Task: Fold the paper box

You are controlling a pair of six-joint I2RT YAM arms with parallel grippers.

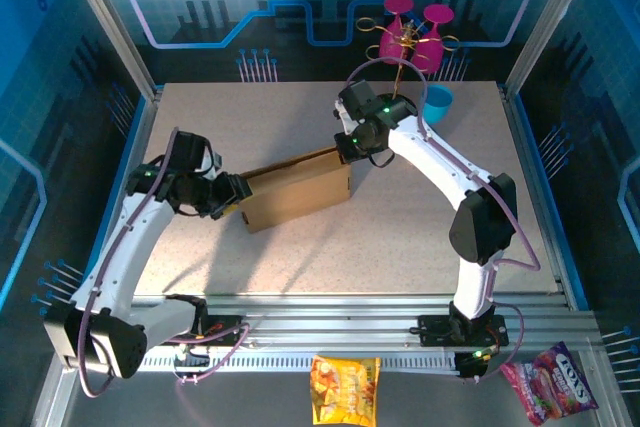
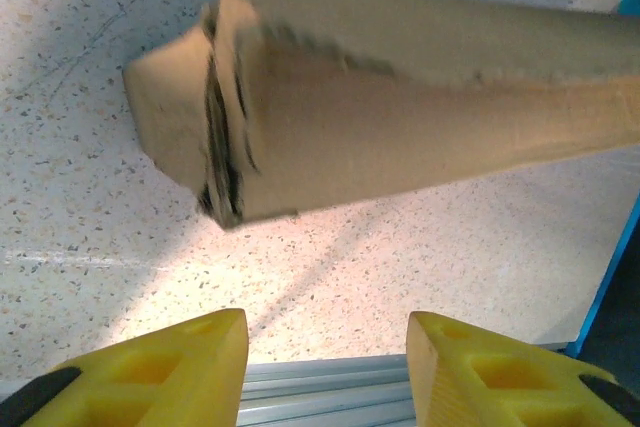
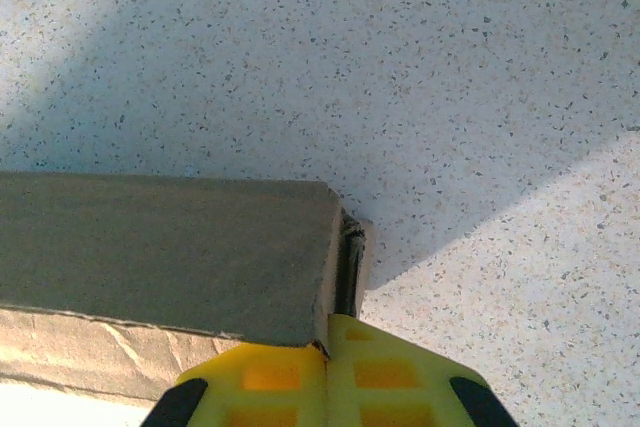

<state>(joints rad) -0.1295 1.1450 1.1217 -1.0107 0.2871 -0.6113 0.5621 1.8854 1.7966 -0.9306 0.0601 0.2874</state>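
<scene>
The paper box (image 1: 297, 190), plain brown cardboard, is held up above the speckled table between my two arms. My right gripper (image 1: 346, 151) is at its right end; in the right wrist view the right gripper (image 3: 329, 333) is shut, pinching the thin end wall of the paper box (image 3: 170, 247) at its top corner. My left gripper (image 1: 231, 198) hangs just off the box's left end. The left wrist view has the left gripper (image 2: 328, 349) open with nothing between its yellow fingers (image 2: 190, 357), and the layered left end of the paper box (image 2: 400, 117) lies a short way ahead.
A blue cup (image 1: 437, 104) and a rack of pink glasses (image 1: 415, 32) stand at the table's back right. An aluminium rail (image 2: 330, 387) runs along the near edge. Two snack bags (image 1: 345, 387) (image 1: 550, 382) lie below the rail, off the table.
</scene>
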